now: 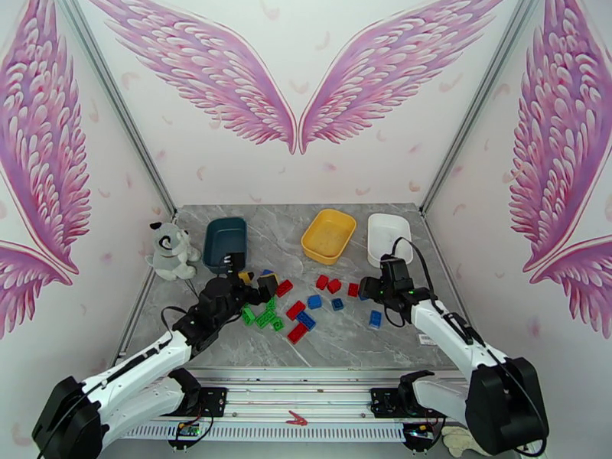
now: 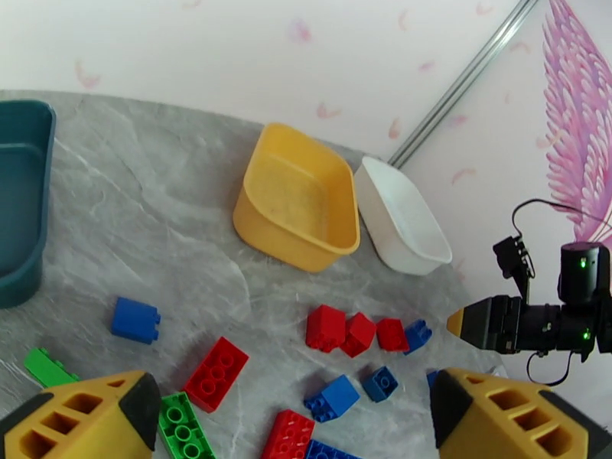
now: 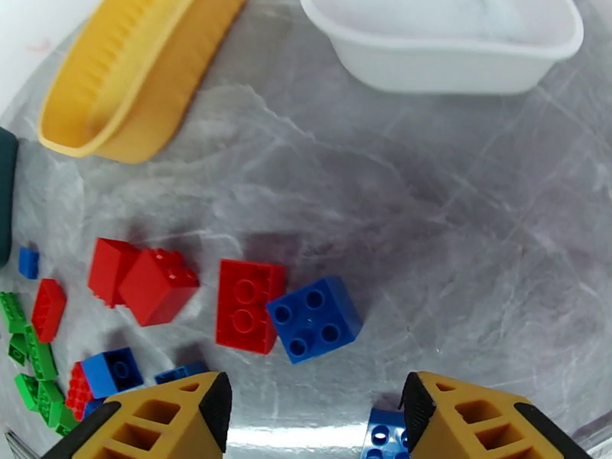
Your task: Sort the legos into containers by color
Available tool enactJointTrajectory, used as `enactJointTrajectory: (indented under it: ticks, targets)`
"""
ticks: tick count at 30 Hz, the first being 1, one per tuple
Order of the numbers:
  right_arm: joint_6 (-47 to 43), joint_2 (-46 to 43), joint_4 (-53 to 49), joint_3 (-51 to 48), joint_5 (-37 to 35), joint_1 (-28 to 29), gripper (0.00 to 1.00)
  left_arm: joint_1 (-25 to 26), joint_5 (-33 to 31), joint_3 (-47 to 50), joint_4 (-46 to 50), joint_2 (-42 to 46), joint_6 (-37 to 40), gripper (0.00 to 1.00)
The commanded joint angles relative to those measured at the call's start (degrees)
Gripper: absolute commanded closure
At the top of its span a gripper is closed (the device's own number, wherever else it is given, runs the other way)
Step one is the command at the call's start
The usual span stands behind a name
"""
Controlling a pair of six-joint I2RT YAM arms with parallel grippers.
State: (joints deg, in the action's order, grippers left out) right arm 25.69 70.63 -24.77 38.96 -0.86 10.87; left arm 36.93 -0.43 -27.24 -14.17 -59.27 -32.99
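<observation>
Red, blue and green legos (image 1: 297, 309) lie scattered on the grey marbled table between the arms. The three containers stand at the back: teal (image 1: 226, 240), yellow (image 1: 329, 236) and white (image 1: 389, 236). My left gripper (image 1: 256, 288) hovers open over the left part of the pile, with a red brick (image 2: 216, 373) and a green brick (image 2: 180, 427) ahead of its fingers (image 2: 115, 415). On the right, my right gripper (image 1: 367, 288) has its jaws apart, holding nothing. A blue square brick (image 3: 314, 319) touching a red brick (image 3: 249, 305) lies just beyond its fingertips (image 3: 203, 407).
A grey-white plush dog (image 1: 170, 252) sits at the table's left edge beside the teal tray. Another blue brick (image 3: 385, 441) lies low between the right fingers. Bare table stretches between the pile and the trays. Winged wall panels close in the back and sides.
</observation>
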Motion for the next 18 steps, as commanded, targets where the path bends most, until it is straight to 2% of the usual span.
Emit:
enactJointTrajectory:
  ticks: [1,9,18]
  targets:
    - [-0.8,2.5,-0.9,1.9,-0.5,0.5,0.36,1.1,2.2,-2.4,-1.7,-3.4,0.8,0.01]
    - [-0.8,6.8,-0.9,3.2,-0.5,0.7,0.43,2.2,3.3,-3.2,-3.2,-7.7,0.0,0.01]
    - [-1.2,10.1,-1.0,4.8,-0.8,1.8,0.38,2.6,3.2,-3.4,-3.4,-7.9,-0.1,0.01]
